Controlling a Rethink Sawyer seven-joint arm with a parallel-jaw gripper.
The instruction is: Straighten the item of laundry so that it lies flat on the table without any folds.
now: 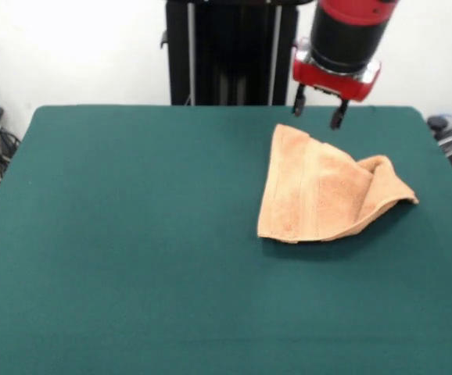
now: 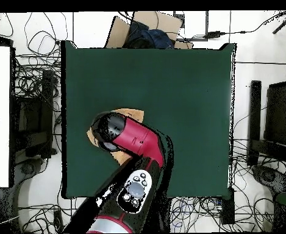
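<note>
Front view shows, nearest the camera, a wide bare stretch of the large rectangular table covered in dark green felt-like cloth. Beyond it, toward three o'clock of the table's centre, lies the small peach-orange terry-cloth towel. It is not flat: the right part is doubled over, with a raised fold that runs out to a pointed corner at about four o'clock of the towel's middle, while the left part lies smooth with a woven band running near to far. Its long axis, as it lies, runs roughly from left to right.

Farther back, the red and black gripper hangs above the table, apart from the cloth. Its two dark fingers stand spread, with nothing between them. The towel's far corner lies just beside and below the fingertips, between eight and nine o'clock from them; the rest of the towel spreads toward six and five o'clock.

Overhead view hides most of the towel under the arm; only edges show.

No containers are on the table. I judge the next move turns on descending onto that far corner, or reaching over to the folded flap.
</note>
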